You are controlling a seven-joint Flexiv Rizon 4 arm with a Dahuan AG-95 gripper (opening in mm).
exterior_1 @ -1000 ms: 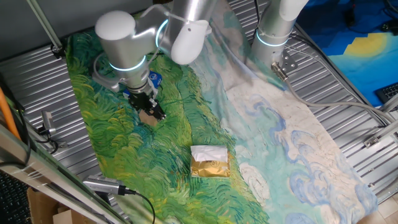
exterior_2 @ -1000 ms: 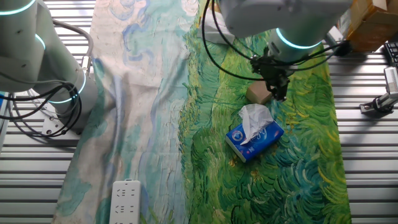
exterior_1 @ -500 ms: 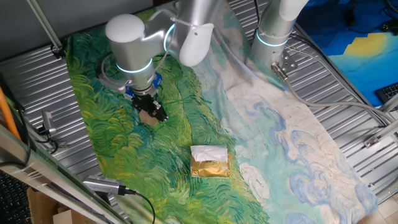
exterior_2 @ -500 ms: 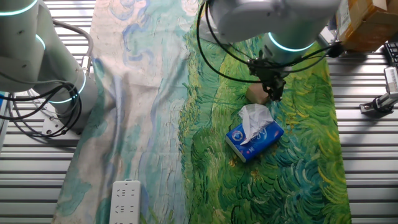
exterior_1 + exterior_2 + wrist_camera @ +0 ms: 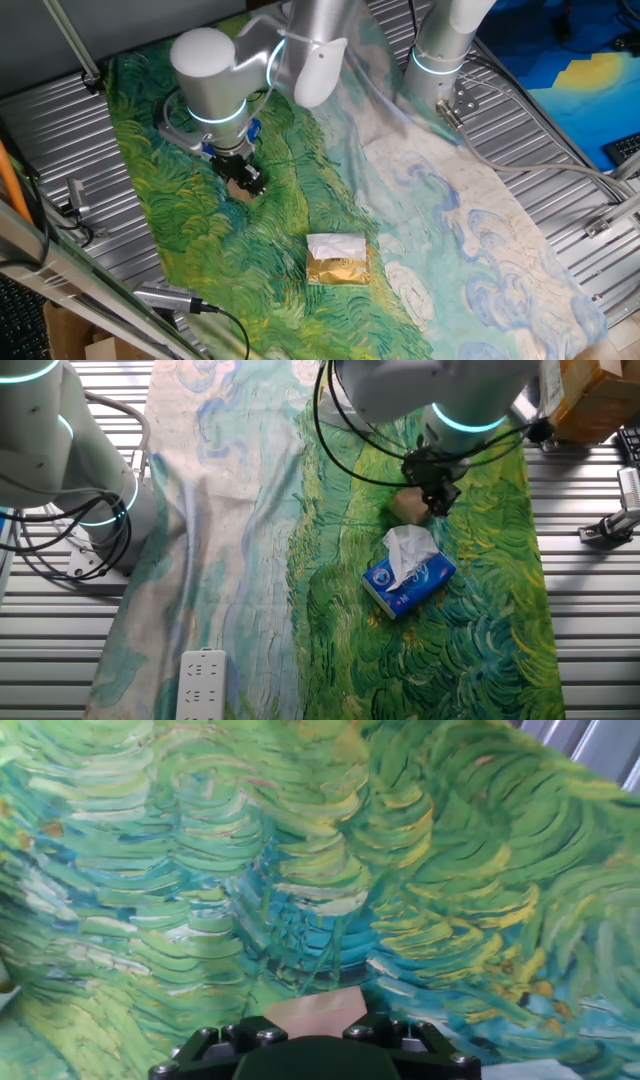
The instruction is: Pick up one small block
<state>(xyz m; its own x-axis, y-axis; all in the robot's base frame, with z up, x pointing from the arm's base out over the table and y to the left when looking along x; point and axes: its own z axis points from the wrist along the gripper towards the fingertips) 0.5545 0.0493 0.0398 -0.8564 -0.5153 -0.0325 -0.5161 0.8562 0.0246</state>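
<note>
Since the earlier frames the arm had shifted slightly, its black fingers [image 5: 436, 500] staying low over the small tan wooden cube [image 5: 408, 506]. That cube sat on the green painted cloth [image 5: 480, 620] toward one end of the worktop, beside the blue-and-white plastic packet [image 5: 408, 580]. Whether the fingers gripped it could not be told.

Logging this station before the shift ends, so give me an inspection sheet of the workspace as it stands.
Surface: painted-swirl cloth over a slatted metal table.
Job's things: small block resting on the cloth, tan, directly under the end effector.
Clutter: blue-and-white tissue packet; gold-and-white foil packet; white power strip.
End effector: at the block; whether open or shut cannot be told.
Cables: black cables looping off the arm.
Surroundings: second arm's base; cardboard box.
</note>
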